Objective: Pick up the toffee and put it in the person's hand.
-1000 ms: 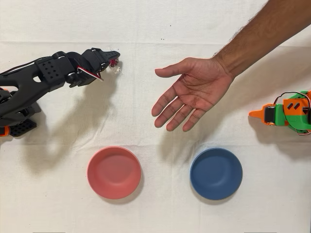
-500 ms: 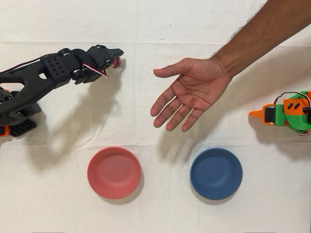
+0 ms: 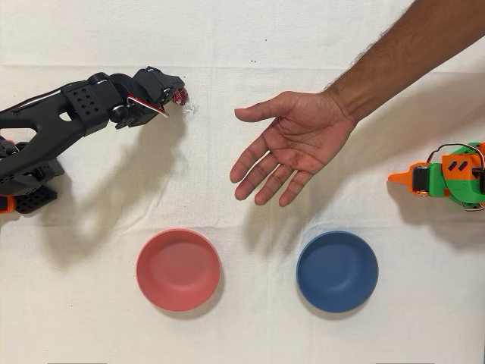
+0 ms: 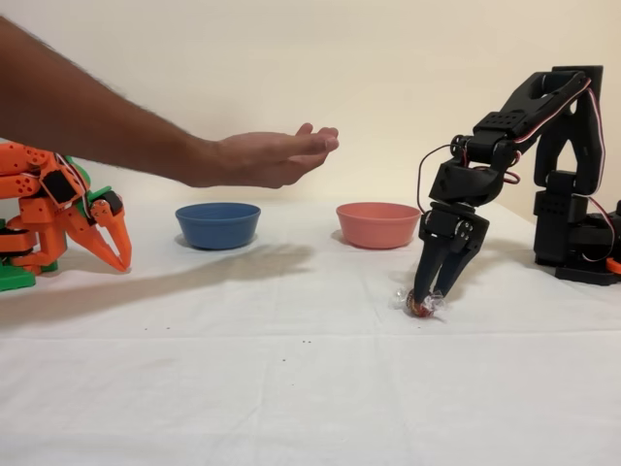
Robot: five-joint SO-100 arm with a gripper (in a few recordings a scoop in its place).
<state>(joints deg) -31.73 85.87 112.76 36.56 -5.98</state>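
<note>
- The small round toffee in shiny magenta-red foil with clear twisted ends point(image 4: 421, 304) is at the tips of the black two-finger gripper point(image 4: 428, 294), low on the white cloth-covered table point(image 3: 242, 318).
- The jaws are closed around the toffee; whether it is already off the cloth, I cannot tell.
- In the overhead view, the person's bare open hand point(image 3: 292, 148) waits palm up, well apart, at about 3 o'clock from the gripper.
- I judge the step is the grasp, with the lift about to begin.
- The next move calls for lifting, then carrying the toffee toward 3 o'clock, above the palm, before releasing.
- The round pink bowl point(image 3: 178, 269) lies at about 6 o'clock and the round blue bowl point(image 3: 336, 271) at between 4 and 5 o'clock, outside this path.
</note>
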